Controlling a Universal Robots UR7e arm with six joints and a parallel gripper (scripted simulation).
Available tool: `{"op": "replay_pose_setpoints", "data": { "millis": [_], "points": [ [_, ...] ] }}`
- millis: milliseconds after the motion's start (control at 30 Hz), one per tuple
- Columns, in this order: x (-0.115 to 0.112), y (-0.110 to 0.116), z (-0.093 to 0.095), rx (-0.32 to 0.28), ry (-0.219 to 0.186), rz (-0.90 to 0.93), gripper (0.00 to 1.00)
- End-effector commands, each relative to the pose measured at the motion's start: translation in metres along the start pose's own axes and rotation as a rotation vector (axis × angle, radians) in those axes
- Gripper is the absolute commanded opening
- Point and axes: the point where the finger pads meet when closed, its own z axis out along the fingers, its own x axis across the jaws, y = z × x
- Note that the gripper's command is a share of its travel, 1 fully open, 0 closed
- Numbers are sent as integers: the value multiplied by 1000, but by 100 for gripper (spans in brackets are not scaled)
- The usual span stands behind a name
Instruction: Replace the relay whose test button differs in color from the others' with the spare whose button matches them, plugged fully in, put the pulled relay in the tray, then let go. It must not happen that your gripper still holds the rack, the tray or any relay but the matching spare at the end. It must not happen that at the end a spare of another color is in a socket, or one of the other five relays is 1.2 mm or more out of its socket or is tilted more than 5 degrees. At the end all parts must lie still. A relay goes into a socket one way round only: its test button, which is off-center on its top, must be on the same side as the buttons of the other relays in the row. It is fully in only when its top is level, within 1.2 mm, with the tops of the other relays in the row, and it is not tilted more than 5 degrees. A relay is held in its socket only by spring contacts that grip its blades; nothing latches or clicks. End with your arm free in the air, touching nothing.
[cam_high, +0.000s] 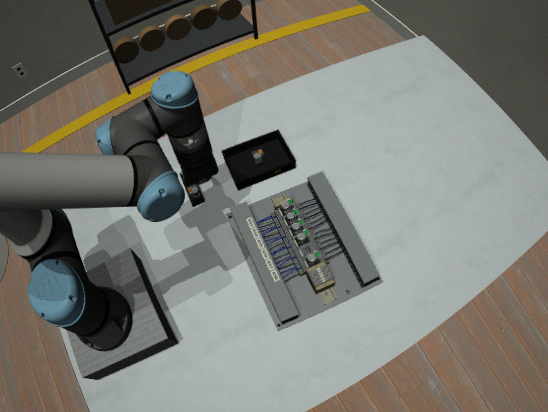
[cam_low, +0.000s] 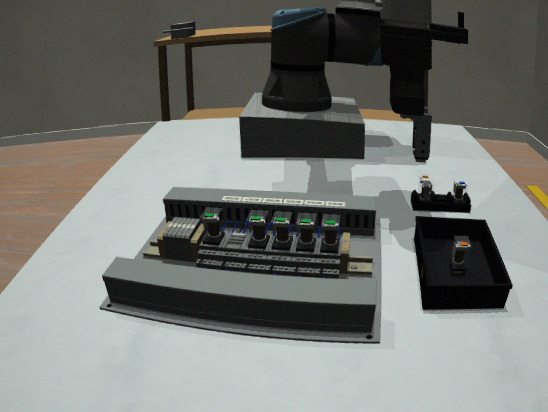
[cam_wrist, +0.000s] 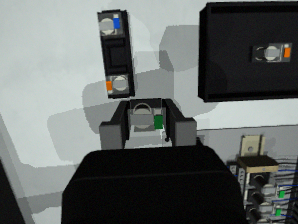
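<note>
My gripper (cam_wrist: 146, 111) (cam_low: 421, 159) is shut on a clear relay with a green button (cam_wrist: 143, 119), in the air beside the spare holder (cam_low: 440, 204) (cam_wrist: 116, 56); in the wrist view the button is on the right. The holder bears a blue-button relay (cam_low: 459, 191) (cam_wrist: 107, 26) and an orange-button relay (cam_low: 425, 190) (cam_wrist: 119, 83) at its ends; its middle is empty. Another orange-button relay (cam_high: 257, 157) (cam_low: 458, 254) (cam_wrist: 272, 53) appears upright in the black tray (cam_low: 465, 299) (cam_wrist: 203, 50). The row has green-button relays (cam_low: 258, 229) (cam_high: 301, 237) and one empty socket (cam_low: 236, 239) (cam_high: 308, 248), second from the terminal blocks.
Grey wiring ducts (cam_high: 345, 230) (cam_low: 240, 287) flank the row on the panel. Terminal blocks (cam_high: 320, 277) (cam_low: 181, 234) stand at one end of the row. Blue and dark wires run beside the sockets. The tray lies between the holder and open table on the far side.
</note>
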Motion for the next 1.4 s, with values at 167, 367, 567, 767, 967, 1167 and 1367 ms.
{"op": "replay_pose_setpoints", "data": {
  "millis": [167, 367, 567, 767, 967, 1167, 1367],
  "points": [
    [33, 50, 0, 0, 1, -1, 0],
    [33, 50, 0, 0, 1, -1, 0],
    [47, 70, 1, 0, 1, 0, 0],
    [67, 100, 1, 0, 2, -1, 0],
    [67, 100, 1, 0, 2, -1, 0],
    [87, 130, 2, 0, 1, 0, 0],
    [100, 150, 2, 0, 2, -1, 0]
  ]
}}
